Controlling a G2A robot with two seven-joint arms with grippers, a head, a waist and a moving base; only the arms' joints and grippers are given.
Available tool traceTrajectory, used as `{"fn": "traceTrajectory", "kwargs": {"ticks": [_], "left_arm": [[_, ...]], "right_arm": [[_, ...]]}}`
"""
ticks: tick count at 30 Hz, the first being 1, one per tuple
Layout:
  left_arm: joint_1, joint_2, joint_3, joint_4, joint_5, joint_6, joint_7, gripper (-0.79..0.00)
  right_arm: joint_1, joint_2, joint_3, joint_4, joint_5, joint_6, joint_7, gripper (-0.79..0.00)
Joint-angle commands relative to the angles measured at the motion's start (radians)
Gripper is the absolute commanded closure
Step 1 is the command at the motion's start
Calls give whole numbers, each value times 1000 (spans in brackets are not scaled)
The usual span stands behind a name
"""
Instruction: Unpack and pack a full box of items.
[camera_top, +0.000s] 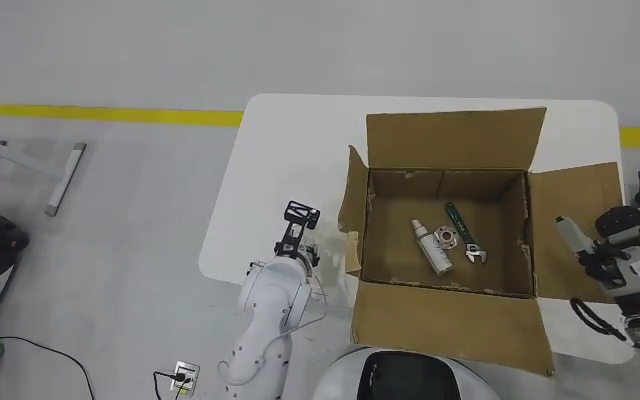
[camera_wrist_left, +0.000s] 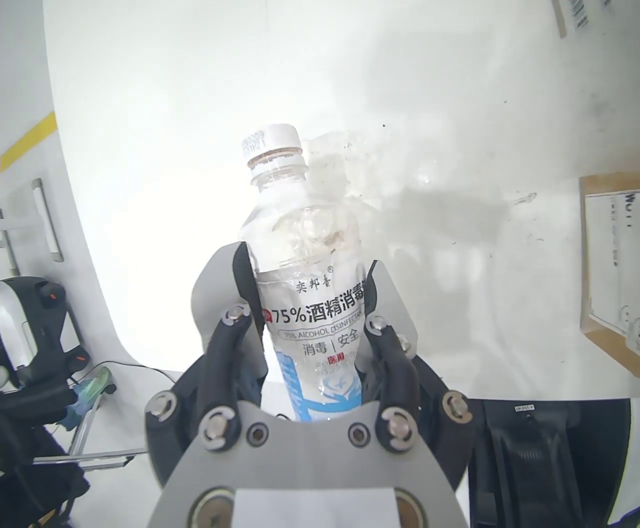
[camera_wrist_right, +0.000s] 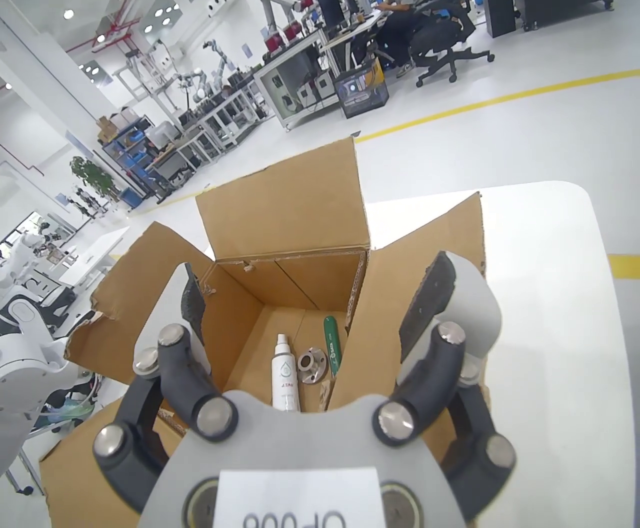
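An open cardboard box stands on the white table, all flaps folded out. On its floor lie a white spray bottle, a metal flange and a green-handled wrench. My left gripper is shut on a clear plastic bottle with a white cap and a blue-white label, above the table left of the box. At the box's right flap, my right gripper is open and holds nothing.
Bare white table surface lies left of and behind the box. A yellow line crosses the floor beyond the table. A metal stand and a power strip are on the floor to the left.
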Motion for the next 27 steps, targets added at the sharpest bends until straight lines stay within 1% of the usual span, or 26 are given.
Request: {"fn": "traceTrajectory", "kwargs": {"ticks": [1, 3, 5, 8, 10, 13, 14, 15, 17, 20, 27], "left_arm": [[-2, 2, 12, -17, 22, -16, -10, -785], [1, 2, 20, -36, 25, -14, -19, -785], [1, 2, 27, -59, 39, -19, -28, -785], [6, 4, 34, -93, 61, -22, -35, -785], [10, 4, 35, -118, 62, -19, -40, -785], [15, 6, 35, -149, 65, -21, -42, -785], [17, 6, 34, -162, 63, -18, -41, -785], [19, 6, 33, -171, 63, -16, -41, -785], [21, 7, 35, -180, 71, -27, -43, -785], [21, 7, 36, -181, 74, -30, -43, -785], [21, 7, 36, -181, 74, -30, -43, -785]], "right_arm": [[-3, 1, 0, 0, -1, -13, 17, -785], [-5, 3, 0, 0, -7, -24, 39, -785], [2, 7, -4, 0, -45, -36, 82, -785], [35, 15, -37, 0, -113, -66, 145, -785], [71, 21, -74, 0, -186, -78, 188, -785], [137, 28, -154, 0, -287, -69, 250, -299], [163, 30, -187, 0, -328, -72, 269, -163], [182, 31, -220, 0, -360, -59, 291, 0], [222, 32, -287, 0, -444, -19, 337, 0], [260, 31, -372, 0, -568, 57, 375, 0], [260, 31, -372, 0, -568, 57, 375, 0]]}}
